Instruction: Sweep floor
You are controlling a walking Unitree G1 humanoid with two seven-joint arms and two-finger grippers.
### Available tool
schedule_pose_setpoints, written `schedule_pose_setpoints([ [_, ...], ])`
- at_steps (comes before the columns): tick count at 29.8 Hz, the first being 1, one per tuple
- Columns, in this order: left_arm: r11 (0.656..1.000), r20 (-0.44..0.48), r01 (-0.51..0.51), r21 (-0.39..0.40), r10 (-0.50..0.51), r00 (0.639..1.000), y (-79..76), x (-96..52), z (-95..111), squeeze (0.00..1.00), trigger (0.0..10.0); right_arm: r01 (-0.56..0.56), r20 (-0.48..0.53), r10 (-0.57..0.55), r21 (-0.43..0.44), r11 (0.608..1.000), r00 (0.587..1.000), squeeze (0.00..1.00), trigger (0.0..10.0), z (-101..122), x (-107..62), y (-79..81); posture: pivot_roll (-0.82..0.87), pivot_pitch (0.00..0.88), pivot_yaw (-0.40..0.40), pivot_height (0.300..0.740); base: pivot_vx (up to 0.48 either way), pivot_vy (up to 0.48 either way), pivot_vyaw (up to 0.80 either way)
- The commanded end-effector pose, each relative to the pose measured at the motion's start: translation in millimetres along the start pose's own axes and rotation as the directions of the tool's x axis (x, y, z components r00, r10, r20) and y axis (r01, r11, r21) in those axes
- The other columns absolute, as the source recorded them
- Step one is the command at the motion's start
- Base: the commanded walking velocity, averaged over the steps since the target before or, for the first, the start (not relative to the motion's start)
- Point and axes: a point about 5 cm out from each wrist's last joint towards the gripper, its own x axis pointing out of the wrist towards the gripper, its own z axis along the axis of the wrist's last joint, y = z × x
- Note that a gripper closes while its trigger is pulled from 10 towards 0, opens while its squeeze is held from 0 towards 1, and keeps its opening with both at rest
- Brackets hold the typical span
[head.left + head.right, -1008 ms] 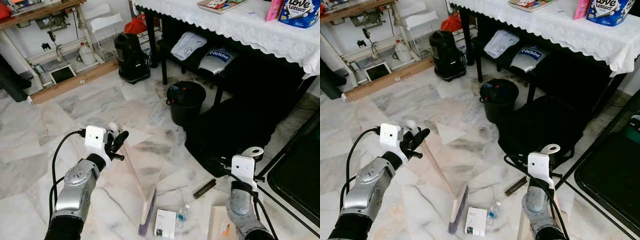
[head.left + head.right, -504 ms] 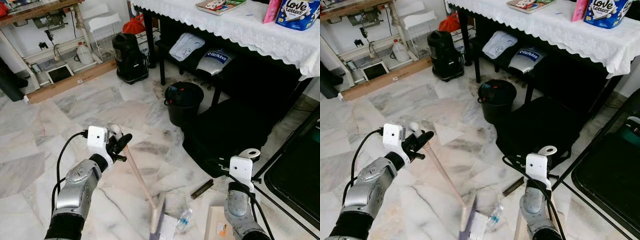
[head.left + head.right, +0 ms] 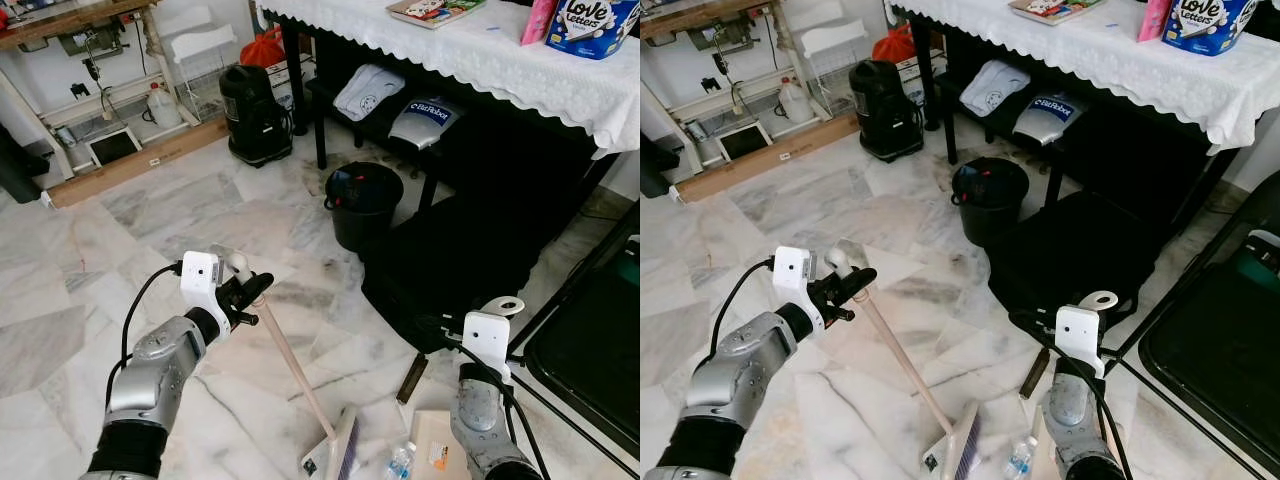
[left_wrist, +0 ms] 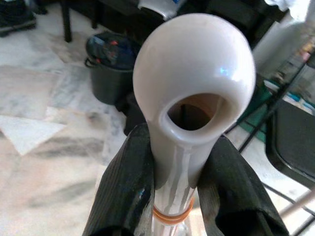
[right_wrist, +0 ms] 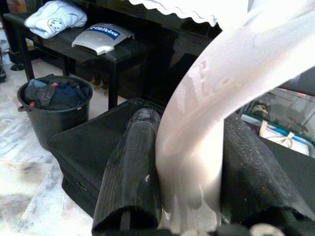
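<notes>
Broom (image 3: 300,385) head has swung right since a second ago, pushing the bottle (image 3: 398,463) toward the dustpan (image 3: 440,455) at the bottom edge; the dark stick (image 3: 411,377) on the floor (image 3: 80,260) also turned more upright. Left claw (image 3: 246,293) clenched on the broom's white top knob, handle slanting down and right from it to the bristle head on the floor. In the wrist view the fingers (image 4: 125,187) press both sides of the knob neck. Right claw (image 5: 189,196) grasping the white dustpan handle (image 3: 1092,300), low by the black bag (image 3: 450,260). Bucket (image 3: 363,203) sits well beyond the broom, beside the counter (image 3: 480,55).
</notes>
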Motion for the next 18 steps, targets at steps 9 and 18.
schedule_pose_setpoints([
  [9, 0.977, -0.028, 0.178, -0.117, -0.182, 0.983, -19.9, -3.7, 5.7, 0.0, 10.0, -0.031, -0.144, 0.04, 0.067, 0.997, 0.989, 0.0, 10.0, -19.2, -20.5, 15.3, 0.02, 0.108, 0.127, 0.74, 0.0, 0.0, 0.0],
  [18, 0.975, -0.006, 0.17, -0.145, -0.173, 0.985, -28.3, 2.0, 4.7, 0.0, 10.0, -0.021, -0.142, 0.03, 0.063, 0.998, 0.989, 0.0, 10.0, -19.1, -18.2, 11.9, 0.01, 0.104, 0.128, 0.74, 0.0, 0.0, 0.0],
])
